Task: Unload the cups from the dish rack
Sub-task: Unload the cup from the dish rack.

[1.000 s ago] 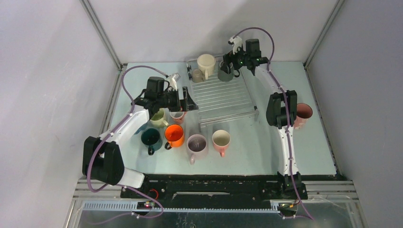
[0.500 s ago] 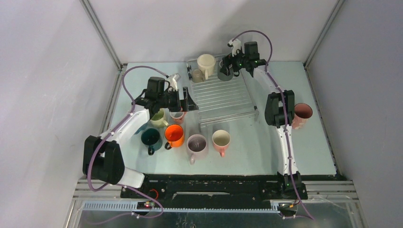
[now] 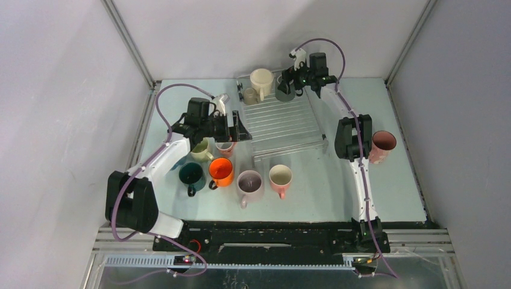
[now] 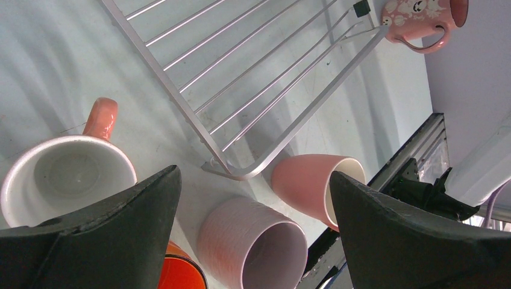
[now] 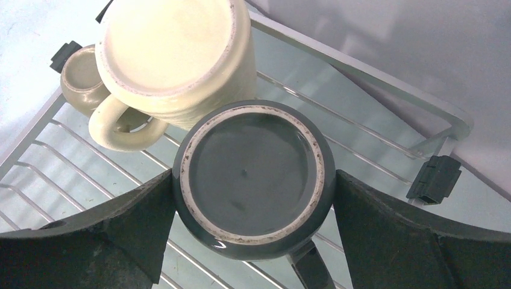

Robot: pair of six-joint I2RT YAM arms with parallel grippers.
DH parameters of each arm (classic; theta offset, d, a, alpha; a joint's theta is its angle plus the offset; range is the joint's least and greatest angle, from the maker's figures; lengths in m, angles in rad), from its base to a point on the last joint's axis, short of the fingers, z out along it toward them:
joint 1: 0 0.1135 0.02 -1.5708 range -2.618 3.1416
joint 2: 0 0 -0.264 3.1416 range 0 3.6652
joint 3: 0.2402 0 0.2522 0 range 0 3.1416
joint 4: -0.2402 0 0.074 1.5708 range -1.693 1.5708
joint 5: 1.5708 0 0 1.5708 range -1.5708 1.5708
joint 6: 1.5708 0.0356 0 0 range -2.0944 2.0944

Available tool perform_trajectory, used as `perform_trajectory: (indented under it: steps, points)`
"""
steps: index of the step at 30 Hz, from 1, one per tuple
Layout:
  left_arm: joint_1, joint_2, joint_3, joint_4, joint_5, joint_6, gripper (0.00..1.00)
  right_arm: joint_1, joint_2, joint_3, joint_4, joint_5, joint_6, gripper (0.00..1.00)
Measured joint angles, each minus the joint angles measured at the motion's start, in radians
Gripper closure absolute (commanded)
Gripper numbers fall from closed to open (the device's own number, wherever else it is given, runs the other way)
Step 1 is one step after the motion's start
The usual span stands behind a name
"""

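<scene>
Out at the far end of the dish rack [image 3: 283,123] with the right gripper [image 5: 254,180], spread wide astride the upturned grey cup [image 5: 253,144], 1 of 3 there; contact unclear. Just beside it, the cream cup [image 5: 175,48]. By the rack's near-left corner, hovering with the left gripper [image 4: 254,174], spread wide, gripping nothing, above the table.

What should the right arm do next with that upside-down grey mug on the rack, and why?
Probably close the right gripper: its open jaws flank the inverted grey mug on the dish rack, not yet gripping it.
</scene>
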Motion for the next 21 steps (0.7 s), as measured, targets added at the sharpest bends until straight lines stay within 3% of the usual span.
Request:
perform_trajectory:
  steps: [2,3,5,8,10,21]
  points:
    - [0.000,0.000,0.000,0.000,0.000,0.000,0.00,0.002,0.000,0.000,0.000,0.006,0.004,0.19]
    - [0.000,0.000,0.000,-0.001,0.000,0.000,0.00,0.002,0.000,0.000,0.003,0.011,0.007,0.34]
    - [0.000,0.000,0.000,-0.001,0.000,0.000,0.00,0.002,-0.006,-0.018,0.028,0.022,0.025,0.51]
    - [-0.002,0.000,0.000,-0.002,0.000,0.000,0.00,0.002,-0.045,-0.100,0.090,0.036,0.045,0.68]
    - [-0.002,0.000,0.000,-0.002,0.000,-0.001,0.00,0.004,-0.076,-0.151,0.112,0.057,0.061,0.74]
    - [-0.002,-0.052,0.000,0.018,0.023,-0.028,0.00,0.014,-0.243,-0.371,0.124,0.151,0.213,0.84]
